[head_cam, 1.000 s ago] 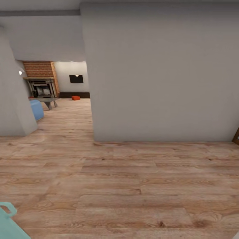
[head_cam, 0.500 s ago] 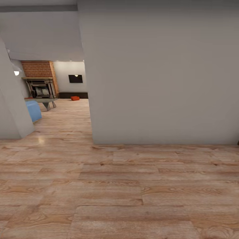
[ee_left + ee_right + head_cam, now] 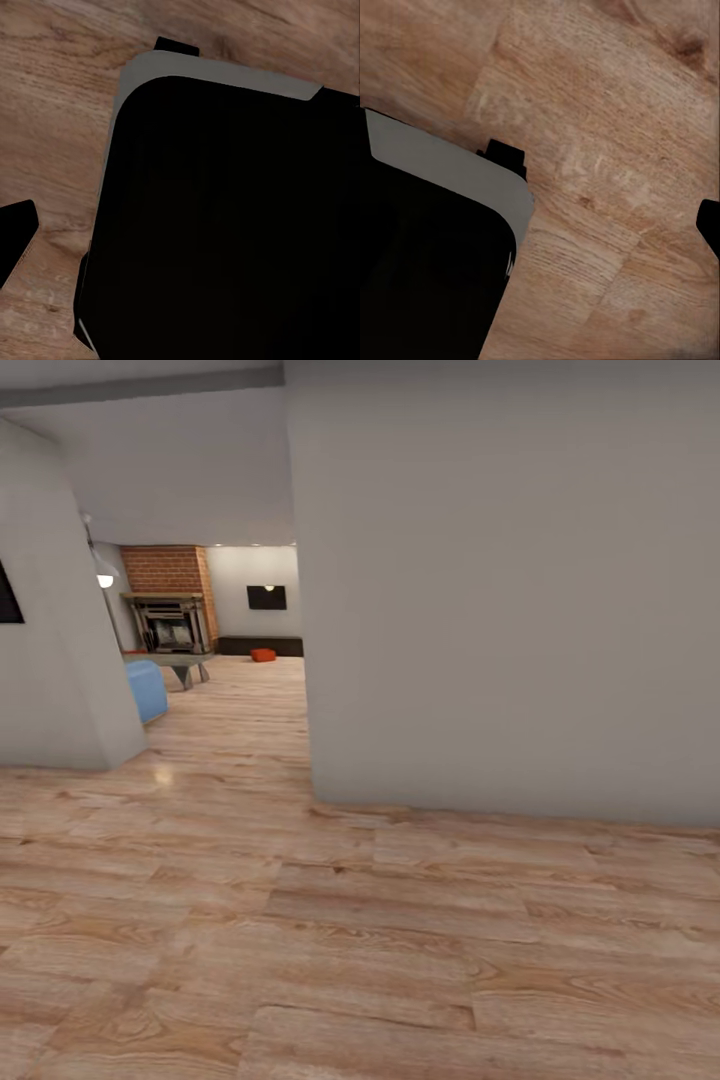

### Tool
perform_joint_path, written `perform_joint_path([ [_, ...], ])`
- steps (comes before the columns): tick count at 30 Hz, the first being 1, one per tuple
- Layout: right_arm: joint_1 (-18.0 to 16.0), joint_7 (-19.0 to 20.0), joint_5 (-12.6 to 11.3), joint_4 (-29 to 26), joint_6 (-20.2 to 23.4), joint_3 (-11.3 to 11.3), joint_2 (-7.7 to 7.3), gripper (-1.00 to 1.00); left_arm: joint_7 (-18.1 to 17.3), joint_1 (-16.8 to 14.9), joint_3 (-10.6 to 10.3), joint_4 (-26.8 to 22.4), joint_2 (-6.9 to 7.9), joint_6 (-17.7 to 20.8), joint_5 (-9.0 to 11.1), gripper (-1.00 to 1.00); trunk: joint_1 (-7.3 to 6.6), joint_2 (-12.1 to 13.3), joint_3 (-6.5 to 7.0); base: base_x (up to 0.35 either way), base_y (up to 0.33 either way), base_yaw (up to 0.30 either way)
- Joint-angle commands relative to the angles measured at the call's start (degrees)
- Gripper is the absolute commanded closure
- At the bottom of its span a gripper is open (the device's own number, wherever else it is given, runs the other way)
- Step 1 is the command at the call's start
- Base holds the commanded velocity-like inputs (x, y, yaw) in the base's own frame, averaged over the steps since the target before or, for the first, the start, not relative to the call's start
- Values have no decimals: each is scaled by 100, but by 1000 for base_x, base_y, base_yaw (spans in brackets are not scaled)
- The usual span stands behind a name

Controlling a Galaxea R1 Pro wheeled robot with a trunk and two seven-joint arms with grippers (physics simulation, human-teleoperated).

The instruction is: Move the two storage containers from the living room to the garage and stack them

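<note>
Down the corridor, past a big grey wall (image 3: 510,590), the living room (image 3: 215,610) opens up with its brick fireplace (image 3: 170,605) and black TV (image 3: 266,597). One red-orange storage container (image 3: 263,655) sits on the wood-plank floor (image 3: 300,920) at the far end, just in front of the dark low surface (image 3: 260,646). Both wrist cameras look down at planks and the robot's dark base (image 3: 225,225); I cannot tell whether either hand is wide or narrow.
</note>
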Motion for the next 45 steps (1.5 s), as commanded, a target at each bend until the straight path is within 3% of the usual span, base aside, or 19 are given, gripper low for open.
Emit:
perform_joint_path([
  [1, -6, -10, -37, 18, -36, 44, 3, -100, -2, 1, 6, -15, 1, 39, 36, -100, 3, -3, -6, 327, 122, 274],
  [10, -6, -10, -37, 15, -43, 44, -12, -100, -4, -1, 0, -16, -15, -36, 20, -100, 3, -3, -6, 326, 102, 151],
  [45, -6, -20, -22, 12, -1, 54, -31, -100, -2, -2, -3, 26, -5, 39, 31, -100, 3, -3, -6, 326, 6, 2],
])
